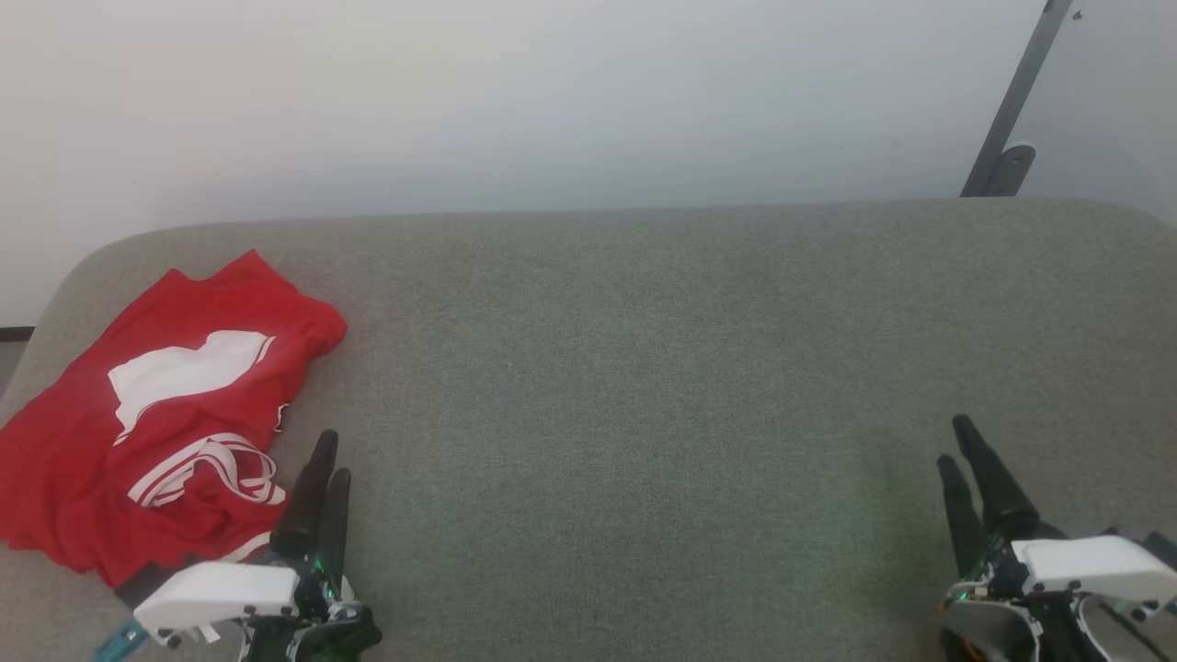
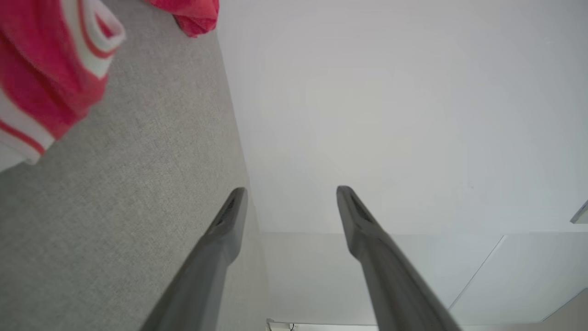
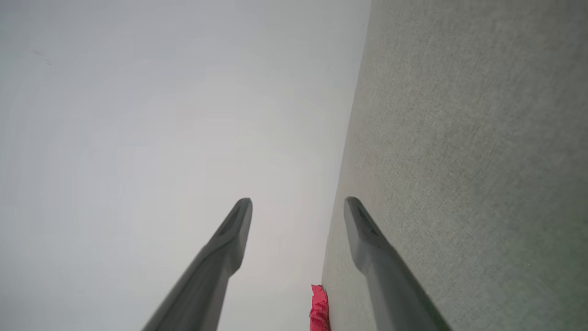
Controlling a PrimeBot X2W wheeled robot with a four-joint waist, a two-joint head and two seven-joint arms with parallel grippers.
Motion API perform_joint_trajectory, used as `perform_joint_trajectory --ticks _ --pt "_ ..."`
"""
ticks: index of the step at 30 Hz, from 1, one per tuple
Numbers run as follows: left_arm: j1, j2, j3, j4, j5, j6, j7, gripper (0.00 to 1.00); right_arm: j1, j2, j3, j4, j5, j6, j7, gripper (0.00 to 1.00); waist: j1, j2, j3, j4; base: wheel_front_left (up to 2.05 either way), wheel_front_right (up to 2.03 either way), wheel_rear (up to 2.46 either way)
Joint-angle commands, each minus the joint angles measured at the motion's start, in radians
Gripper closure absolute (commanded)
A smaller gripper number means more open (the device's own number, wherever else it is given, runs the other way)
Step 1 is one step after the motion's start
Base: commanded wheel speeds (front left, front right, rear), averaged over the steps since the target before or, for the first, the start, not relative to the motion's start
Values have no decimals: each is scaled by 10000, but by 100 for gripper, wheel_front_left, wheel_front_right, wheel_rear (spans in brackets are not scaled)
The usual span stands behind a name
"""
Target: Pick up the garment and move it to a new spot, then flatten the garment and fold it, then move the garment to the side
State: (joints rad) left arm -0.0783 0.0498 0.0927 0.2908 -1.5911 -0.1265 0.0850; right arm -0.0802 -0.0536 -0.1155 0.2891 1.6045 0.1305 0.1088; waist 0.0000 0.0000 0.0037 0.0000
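**Head view.** A desk covered in grey fabric, with rounded far corners, stands against a white wall. The garment, a bright red jersey shirt, lies crumpled on the left end of the desk, reaching from close to the far left corner towards the near edge. Its large white patch faces upward. White-and-red striped trim is bunched on the near side of the patch. The rest of the desk, from the garment's right edge to the right end, is bare fabric.

The left hand sits at the near left, its two dark fingers pointing away from the robot just beside the garment's right edge. The pale wrist housing overlaps the garment's near hem in this view, and contact cannot be judged. The right hand sits at the near right, well apart from the garment. A dark grey metal strut leans against the wall at the far right.

**Left wrist view.** The left hand's fingers stand wide apart with nothing between them. The striped trim and red cloth lie off to one side of the fingers, clear of both.

**Right wrist view.** The right hand's fingers are likewise spread wide and hold nothing. They lie alongside the grey desk surface, and a small strip of red cloth shows far off at the desk's edge.
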Motion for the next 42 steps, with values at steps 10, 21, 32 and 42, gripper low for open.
perform_joint_trajectory --ticks 10,21,32,42 --pt "-640 182 -130 -136 2152 34 -606 0 -583 -640 410 -228 -1139 2 -714 0 0 0 10 -3 0 0 0" --pt "-587 55 -49 -513 4589 42 -1023 0 -843 -1253 977 -112 -3050 2 -1256 0 0 0 34 -4 0 0 0" --pt "-421 85 -383 -905 7183 325 -1437 0 -918 -1499 1071 -369 -5524 3 -1672 0 0 0 28 -7 0 0 0" --pt "-197 206 -714 -1222 8749 696 -1769 0 -910 -1632 1063 -496 -7662 3 -2004 0 0 0 4 -20 0 0 0"
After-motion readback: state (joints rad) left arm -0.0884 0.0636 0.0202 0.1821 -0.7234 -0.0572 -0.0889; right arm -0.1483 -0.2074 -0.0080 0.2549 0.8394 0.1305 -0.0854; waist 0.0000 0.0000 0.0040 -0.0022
